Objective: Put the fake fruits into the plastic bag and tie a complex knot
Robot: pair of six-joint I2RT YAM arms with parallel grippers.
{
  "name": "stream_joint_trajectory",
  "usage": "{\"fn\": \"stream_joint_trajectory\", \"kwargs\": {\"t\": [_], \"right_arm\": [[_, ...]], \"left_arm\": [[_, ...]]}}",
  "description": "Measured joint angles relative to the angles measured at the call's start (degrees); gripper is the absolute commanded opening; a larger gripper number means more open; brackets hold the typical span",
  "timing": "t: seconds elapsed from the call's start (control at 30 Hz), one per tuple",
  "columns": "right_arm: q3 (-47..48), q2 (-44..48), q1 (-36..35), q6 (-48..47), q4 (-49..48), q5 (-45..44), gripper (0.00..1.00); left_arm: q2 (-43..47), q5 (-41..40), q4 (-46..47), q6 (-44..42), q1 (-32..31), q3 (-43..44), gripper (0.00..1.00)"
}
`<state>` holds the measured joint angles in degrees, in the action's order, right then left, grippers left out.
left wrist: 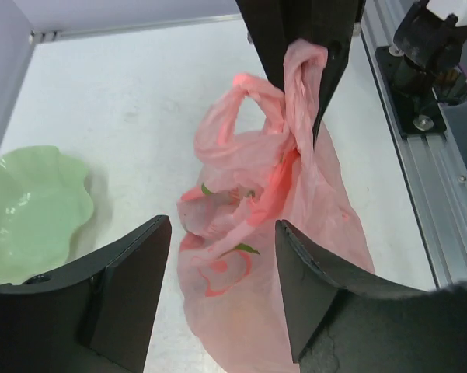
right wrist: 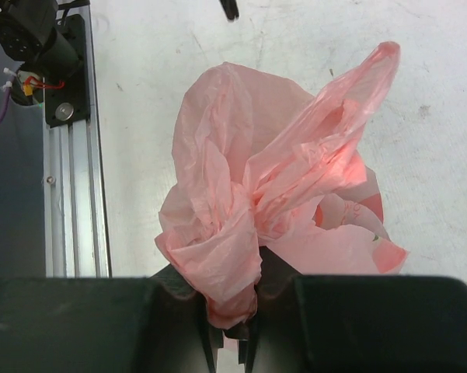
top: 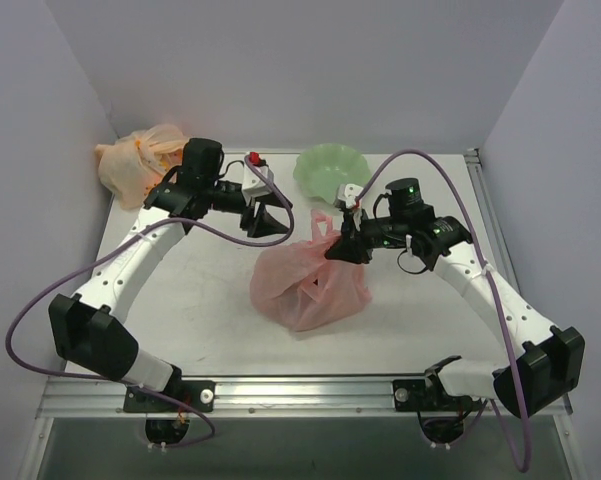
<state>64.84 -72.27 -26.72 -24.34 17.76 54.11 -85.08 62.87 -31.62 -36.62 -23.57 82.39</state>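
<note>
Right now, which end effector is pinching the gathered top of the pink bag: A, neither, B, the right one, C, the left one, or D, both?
B: the right end effector is shut on the bunched top of the pink plastic bag, while the left end effector stands open with nothing gripped between its fingers.

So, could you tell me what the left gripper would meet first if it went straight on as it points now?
Most likely the plastic bag: the open left gripper frames its crumpled pink body ahead, below the handles pinched by the right gripper. How near is hard to judge.
</note>
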Motion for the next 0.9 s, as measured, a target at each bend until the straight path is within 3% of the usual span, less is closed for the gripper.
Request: {"fn": "stream_joint_trajectory", "kwargs": {"t": [0.13,0.27,0.6,0.7,0.8,0.9], "right_arm": [[0.00,0.00,-0.09,-1.11,0.07,0.20,0.03],[0.00,0.00,-0.59,-2.75,0.63,0.20,0.03],[0.09,0.00,-1.11,-5.99,2.12,-0.26,0.03],[0.09,0.00,-1.11,-6.34,2.29,-0.33,0.03],[0.09,0.00,-1.11,-6.67,2.29,-0.66,0.03],[0.09,0.00,-1.07,-6.82,2.40,-0.85,0.04]], "left_arm": [[-0.68,0.63,3.69,5.42,-0.02,3.06,0.80],[-4.37,1.22,9.92,12.57,-1.49,5.14,0.82],[-10.97,5.16,12.09,17.86,-4.48,8.09,0.66],[-10.93,6.58,11.93,18.03,-4.46,8.07,0.43],[-10.93,7.50,10.80,17.94,-4.48,8.02,0.02],[-10.93,7.91,9.25,16.55,-4.39,8.00,0.00]]}}
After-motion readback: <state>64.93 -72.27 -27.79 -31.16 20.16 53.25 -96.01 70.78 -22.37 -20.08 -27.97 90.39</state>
